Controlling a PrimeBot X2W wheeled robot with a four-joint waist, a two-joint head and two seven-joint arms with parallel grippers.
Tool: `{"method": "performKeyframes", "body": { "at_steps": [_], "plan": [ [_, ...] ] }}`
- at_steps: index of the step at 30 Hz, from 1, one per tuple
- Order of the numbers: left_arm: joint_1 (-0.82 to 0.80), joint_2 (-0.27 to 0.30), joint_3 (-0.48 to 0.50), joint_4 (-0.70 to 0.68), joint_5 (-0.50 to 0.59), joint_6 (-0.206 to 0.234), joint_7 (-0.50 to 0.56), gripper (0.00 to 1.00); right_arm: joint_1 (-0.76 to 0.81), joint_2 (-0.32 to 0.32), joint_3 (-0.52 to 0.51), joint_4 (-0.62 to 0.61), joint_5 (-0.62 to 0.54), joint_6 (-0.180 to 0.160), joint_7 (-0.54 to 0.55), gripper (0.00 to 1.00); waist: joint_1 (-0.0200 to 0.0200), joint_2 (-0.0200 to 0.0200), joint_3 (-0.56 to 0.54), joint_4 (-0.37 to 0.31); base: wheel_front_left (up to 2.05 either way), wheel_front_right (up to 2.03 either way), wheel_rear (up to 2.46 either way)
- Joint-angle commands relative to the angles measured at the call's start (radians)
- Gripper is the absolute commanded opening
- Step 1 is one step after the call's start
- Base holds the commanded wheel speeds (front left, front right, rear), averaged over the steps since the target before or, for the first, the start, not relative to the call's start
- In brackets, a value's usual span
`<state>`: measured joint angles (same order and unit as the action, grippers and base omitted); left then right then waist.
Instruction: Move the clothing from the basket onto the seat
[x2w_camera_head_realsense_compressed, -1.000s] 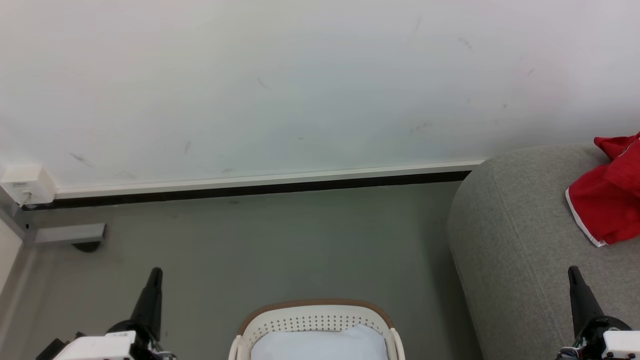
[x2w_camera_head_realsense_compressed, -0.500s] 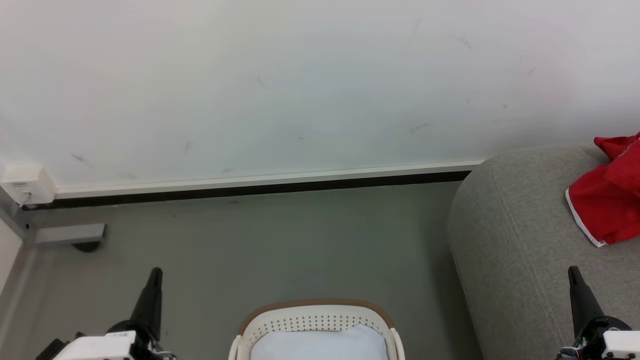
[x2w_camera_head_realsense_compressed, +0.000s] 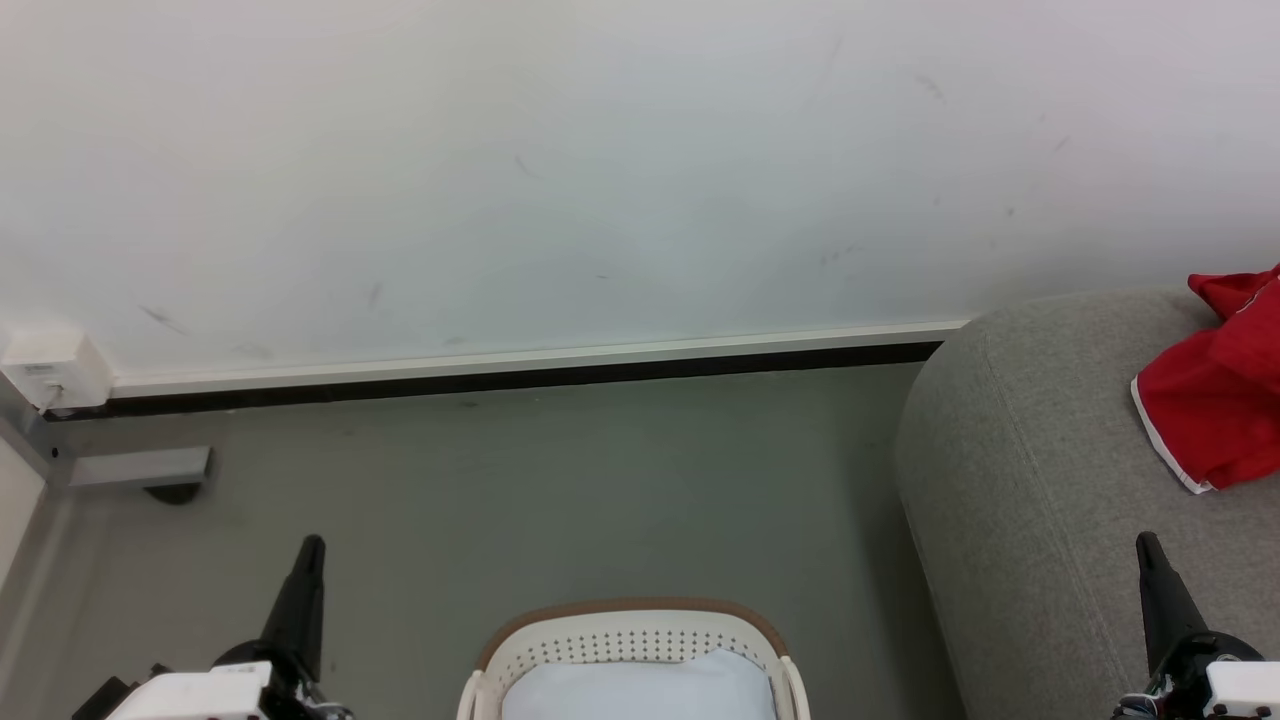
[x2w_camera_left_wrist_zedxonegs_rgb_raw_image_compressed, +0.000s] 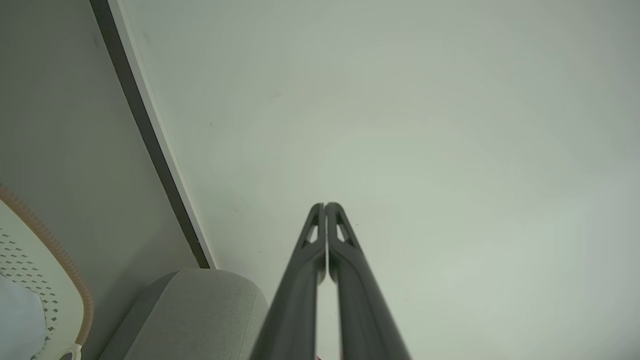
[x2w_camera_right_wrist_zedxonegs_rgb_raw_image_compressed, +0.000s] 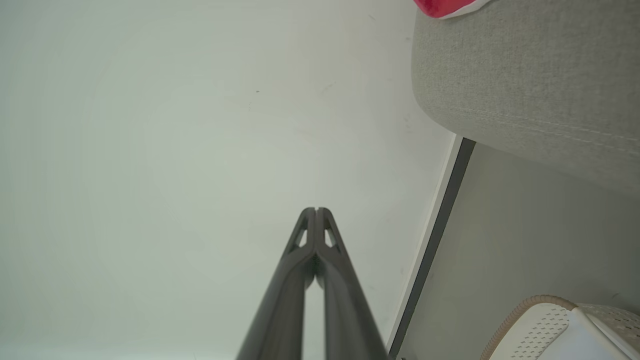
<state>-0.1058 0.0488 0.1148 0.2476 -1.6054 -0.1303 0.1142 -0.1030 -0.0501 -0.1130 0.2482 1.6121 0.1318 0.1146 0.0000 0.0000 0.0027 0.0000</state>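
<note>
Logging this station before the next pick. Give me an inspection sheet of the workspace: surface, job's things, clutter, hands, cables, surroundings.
Surface: grey floor, with the basket standing on it.
Job's things: red clothing with white trim lies on the grey seat, at the head view's right edge. The white basket with a brown rim stands beside the seat, with a pale item inside, its kind unclear.
Clutter: nothing seen.
Hands: left hand shut, holding nothing; right hand shut, holding nothing.
Cables: short wires at both grippers, a pale cord at the white box on the left.
Surroundings: scuffed white wall, dark skirting strip, white box low at the left, grey bracket beneath it.
</note>
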Motion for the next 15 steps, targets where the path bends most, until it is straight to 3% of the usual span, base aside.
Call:
{"method": "performKeyframes", "body": {
  "at_steps": [1, 15],
  "plan": [
    [-0.009, 0.002, 0.002, -0.003, -0.013, -0.003, 0.004, 0.0, -0.013, 0.0, -0.004, -0.005, 0.001, -0.002, 0.003, 0.0, 0.0, 0.0, 0.0, 0.0, 0.0, 0.0, 0.0],
    [-0.008, 0.002, 0.002, -0.003, -0.013, -0.003, 0.004, 0.0, -0.013, 0.0, -0.004, -0.005, 0.001, -0.002, 0.003, 0.0, 0.0, 0.0, 0.0, 0.0, 0.0, 0.0, 0.0]
  ]
}}
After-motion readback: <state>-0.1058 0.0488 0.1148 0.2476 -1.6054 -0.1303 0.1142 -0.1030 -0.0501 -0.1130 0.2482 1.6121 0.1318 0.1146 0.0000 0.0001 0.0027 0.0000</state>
